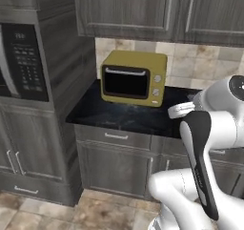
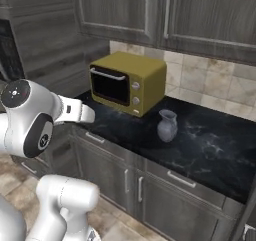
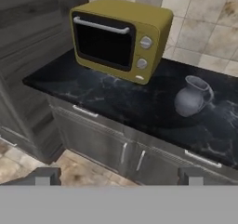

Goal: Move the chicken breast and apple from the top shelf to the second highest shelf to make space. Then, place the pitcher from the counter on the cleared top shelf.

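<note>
The dark grey-blue pitcher point(image 2: 167, 126) stands upright on the black marble counter point(image 2: 210, 145), just right of the yellow oven. In the hand view the pitcher point(image 3: 191, 97) sits at the right of the counter point(image 3: 116, 102). My gripper point(image 3: 118, 177) is open, its two fingertips point(image 3: 44, 176) far apart and nothing between them. It hovers in front of the counter's edge, well short of the pitcher. The chicken breast, the apple, the top shelf and the second highest shelf are out of view.
A yellow oven point(image 1: 134, 77) stands at the counter's back against the tiled wall. Grey upper cabinets point(image 1: 143, 9) hang above it, and a tall cabinet with a built-in microwave point(image 1: 21, 62) bounds the left side. Drawers and doors point(image 3: 97, 139) sit under the counter.
</note>
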